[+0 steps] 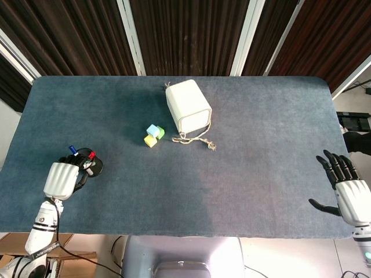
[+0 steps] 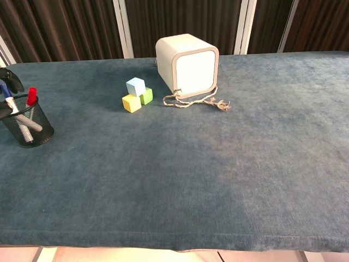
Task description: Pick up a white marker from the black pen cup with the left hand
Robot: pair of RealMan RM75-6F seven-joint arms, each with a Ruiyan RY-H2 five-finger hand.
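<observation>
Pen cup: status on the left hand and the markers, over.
Left hand over the black pen cup, fingers at its rim, grip unconfirmed. White markers in the cup. Right hand open at the table edge. Nothing blocking.

Head view: high, looking down. Chest view: low, near front edge. Both share table (image 1: 243, 191).

Your left hand (image 1: 61, 179) over the black mesh pen cup (image 2: 27, 127) at table's left, markers (image 2: 22, 125) inside, small stacked blocks (image 2: 136, 94) centre, white cube box (image 2: 187, 65) right of them, twine cord (image 2: 196, 101) before it.
</observation>
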